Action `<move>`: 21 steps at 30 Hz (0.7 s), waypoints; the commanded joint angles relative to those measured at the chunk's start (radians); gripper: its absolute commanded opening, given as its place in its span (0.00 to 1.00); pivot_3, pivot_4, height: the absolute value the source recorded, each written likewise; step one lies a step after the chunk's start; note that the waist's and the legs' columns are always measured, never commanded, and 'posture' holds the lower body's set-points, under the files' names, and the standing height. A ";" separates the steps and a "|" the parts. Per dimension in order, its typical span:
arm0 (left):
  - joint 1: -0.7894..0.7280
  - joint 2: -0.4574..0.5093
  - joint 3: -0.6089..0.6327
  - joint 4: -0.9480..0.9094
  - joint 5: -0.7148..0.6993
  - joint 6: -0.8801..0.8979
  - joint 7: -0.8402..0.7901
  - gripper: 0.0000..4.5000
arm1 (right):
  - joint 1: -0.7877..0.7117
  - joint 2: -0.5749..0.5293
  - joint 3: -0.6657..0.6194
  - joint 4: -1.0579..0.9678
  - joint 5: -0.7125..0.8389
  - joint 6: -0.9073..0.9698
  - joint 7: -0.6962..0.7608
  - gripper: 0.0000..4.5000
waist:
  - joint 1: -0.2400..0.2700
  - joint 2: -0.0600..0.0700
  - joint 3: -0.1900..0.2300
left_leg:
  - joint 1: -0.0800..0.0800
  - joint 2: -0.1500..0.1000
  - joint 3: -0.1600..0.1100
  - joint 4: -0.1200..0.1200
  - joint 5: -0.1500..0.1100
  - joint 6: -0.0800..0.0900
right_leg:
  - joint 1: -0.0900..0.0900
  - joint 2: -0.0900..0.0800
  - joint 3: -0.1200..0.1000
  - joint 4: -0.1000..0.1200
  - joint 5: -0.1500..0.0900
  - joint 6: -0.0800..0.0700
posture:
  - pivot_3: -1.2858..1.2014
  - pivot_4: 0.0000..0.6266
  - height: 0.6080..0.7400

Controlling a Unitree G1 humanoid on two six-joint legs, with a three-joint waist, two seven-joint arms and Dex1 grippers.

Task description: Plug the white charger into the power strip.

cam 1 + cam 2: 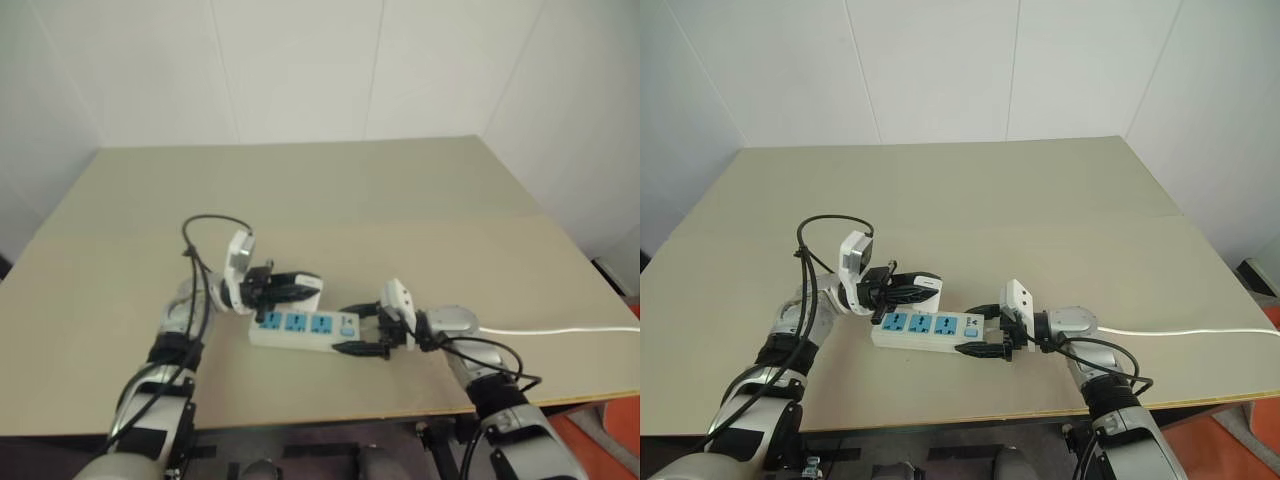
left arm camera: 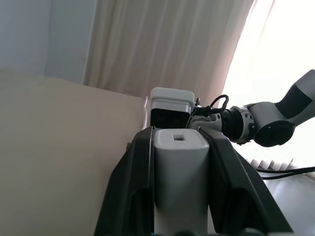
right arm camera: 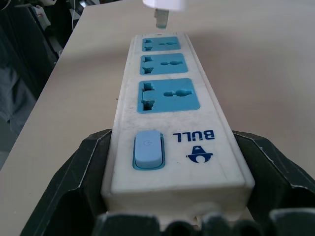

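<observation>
**White charger held over the power strip**

White plastic marks both of the task's things. The white charger (image 2: 178,182) is clamped between the two black fingers of the left gripper (image 1: 297,290), whose jaws are clenched on its sides. In the head views the charger is seen just above the middle of the power strip (image 1: 928,330), close to the middle blue socket. In the right wrist view the charger's metal prongs (image 3: 161,18) are seen hanging just above and slightly beyond the farthest socket, not yet inserted.

The power strip lies flat on the beige table (image 1: 330,190), with three blue socket faces in a row and a pale blue switch (image 3: 147,148) at the end nearest the robot's right. That switch end is grasped by the right gripper (image 1: 982,333), one black finger pressed against each long side of the strip. A thin white cord (image 1: 560,329) is seen running over the table toward the right edge. White walls (image 1: 300,70) are seen behind the table.
</observation>
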 commanded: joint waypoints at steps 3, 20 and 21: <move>-0.010 -0.023 -0.017 -0.003 -0.026 -0.040 -0.010 0.23 | 0.004 0.003 0.017 -0.037 0.004 0.016 0.015 0.76 | 0.001 0.000 0.000 | 0.000 0.000 0.000 0.000 0.000 0.000 | 0.000 0.000 0.000 0.000 0.000 0.000 | 0.52 0.24 1.00; 0.069 -0.078 -0.056 -0.024 0.041 -0.157 -0.007 0.23 | 0.008 0.027 0.022 -0.031 -0.009 -0.004 -0.009 0.76 | 0.000 0.000 0.000 | 0.001 0.000 0.000 0.000 0.000 0.000 | 0.000 0.000 0.000 -0.001 0.000 0.000 | 0.52 0.24 1.00; 0.068 -0.082 -0.054 -0.020 0.045 -0.162 -0.007 0.23 | 0.009 0.028 0.022 -0.031 -0.010 -0.006 -0.010 0.76 | 0.000 0.000 0.000 | 0.001 0.000 0.000 0.000 0.000 0.000 | 0.000 0.000 0.000 -0.001 0.000 0.000 | 0.52 0.24 1.00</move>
